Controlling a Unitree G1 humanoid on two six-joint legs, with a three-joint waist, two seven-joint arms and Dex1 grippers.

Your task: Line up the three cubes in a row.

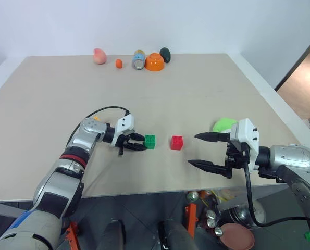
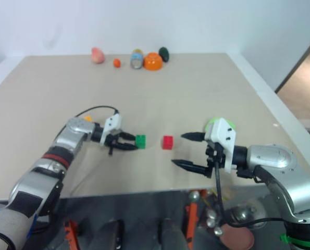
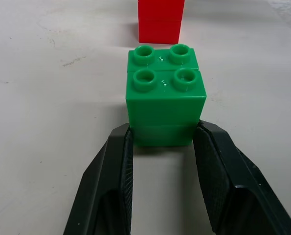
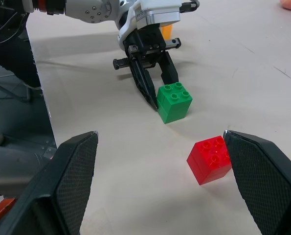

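The left tool point(image 1: 135, 142) lay low on the worktop point(image 1: 196, 94), its two black fingers point(image 3: 111, 181) clamped on the near end of the green cube point(image 1: 150, 141), which sat flat on the surface. Just to its right, a small gap apart, stood the red cube point(image 1: 176, 142). A bit of yellow-orange point(image 4: 167, 31) showed behind the left tool; whether it was the third cube could not be told. Further right, the right tool point(image 1: 199, 151) hovered with its fingers spread wide, holding nothing, pointing toward the red cube.
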